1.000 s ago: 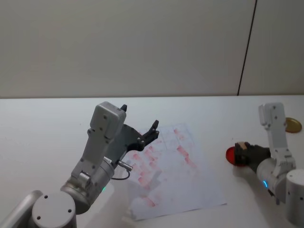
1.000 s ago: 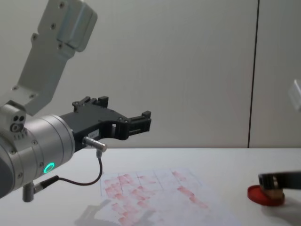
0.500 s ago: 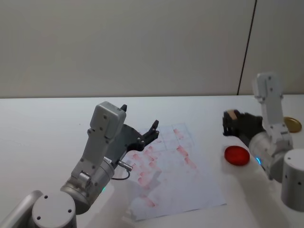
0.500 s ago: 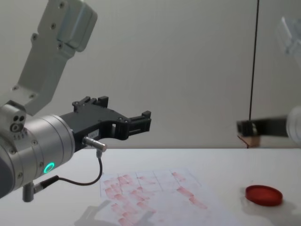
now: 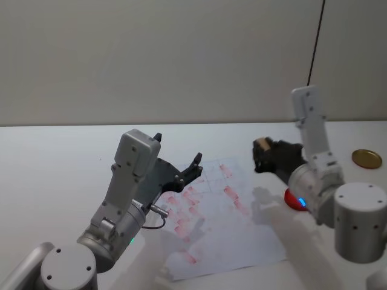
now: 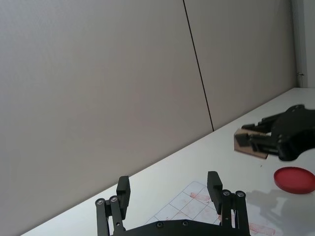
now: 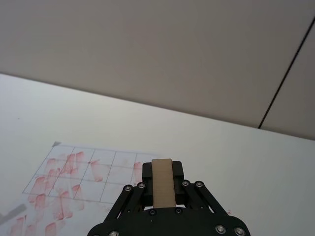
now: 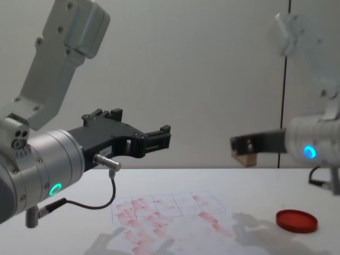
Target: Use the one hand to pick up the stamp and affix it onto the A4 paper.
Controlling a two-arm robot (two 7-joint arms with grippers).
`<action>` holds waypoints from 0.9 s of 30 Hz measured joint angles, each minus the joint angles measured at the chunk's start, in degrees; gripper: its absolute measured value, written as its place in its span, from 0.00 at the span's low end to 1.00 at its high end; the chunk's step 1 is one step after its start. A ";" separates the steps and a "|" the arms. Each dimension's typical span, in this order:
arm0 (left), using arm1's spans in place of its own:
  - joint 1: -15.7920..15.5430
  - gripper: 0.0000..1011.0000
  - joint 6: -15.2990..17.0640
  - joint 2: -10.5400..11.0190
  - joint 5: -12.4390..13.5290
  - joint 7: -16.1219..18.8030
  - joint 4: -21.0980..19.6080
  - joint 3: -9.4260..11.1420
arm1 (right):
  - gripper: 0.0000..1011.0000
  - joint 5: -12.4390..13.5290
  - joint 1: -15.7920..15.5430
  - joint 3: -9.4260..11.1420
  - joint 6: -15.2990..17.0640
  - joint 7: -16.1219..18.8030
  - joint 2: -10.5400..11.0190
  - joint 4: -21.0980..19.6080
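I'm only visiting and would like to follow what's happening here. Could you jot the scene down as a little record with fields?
right gripper: shut on the stamp, raised near the paper's right edge
stamp: light wooden block, in the air, off the table
A4 paper: flat on the table, covered in red prints
ink pad: red, round, on the table right of the paper
left gripper: open, empty, raised by the paper's left side

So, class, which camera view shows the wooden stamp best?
The right wrist view: the stamp sits close and centred, its tan face clear between the right gripper's fingers. The head view shows a small tan end; the left wrist and chest views show it side-on, farther off, partly hidden by the fingers.
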 joint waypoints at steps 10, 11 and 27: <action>0.00 0.98 0.00 0.00 0.00 0.00 0.00 0.00 | 0.21 -2.53 1.93 -1.64 0.29 1.62 -1.86 6.69; 0.00 0.98 0.00 0.00 0.00 0.00 0.00 0.00 | 0.21 -3.06 2.31 -1.81 0.29 1.78 -2.12 7.89; 0.00 0.98 0.00 0.00 0.00 0.00 0.00 0.00 | 0.21 -6.76 5.62 -2.12 -1.06 1.81 -3.54 17.26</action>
